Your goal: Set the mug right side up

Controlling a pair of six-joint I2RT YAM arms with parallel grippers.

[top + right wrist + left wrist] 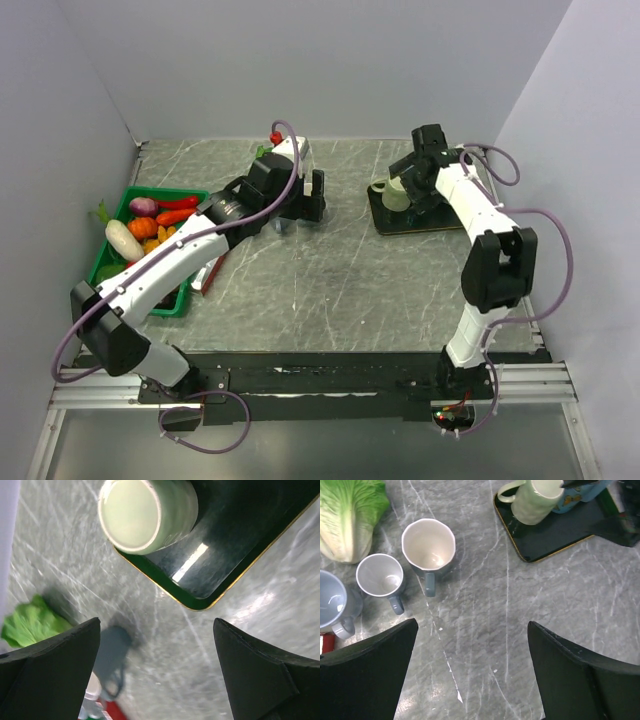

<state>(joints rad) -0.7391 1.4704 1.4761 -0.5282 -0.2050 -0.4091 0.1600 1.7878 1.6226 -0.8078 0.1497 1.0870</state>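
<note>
Pale green mug (145, 515) sits in a corner of the black tray (235, 545) on the table (280, 605), and it looks bottom-up imo, flat base facing the right wrist cam. Right fingers (55, 665) hang above it spread wide, holding nothing. Left fingers (365, 670) are spread wide too & empty, over the table near three upright cups (428, 547) and a cabbage (350, 515).

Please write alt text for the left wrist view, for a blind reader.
A large cream-lined mug, a small grey mug and a pale blue mug stand mouth up on a marble table, beside a cabbage. A pale green mug sits on a black tray at upper right. The open left gripper hangs above, empty.
</note>
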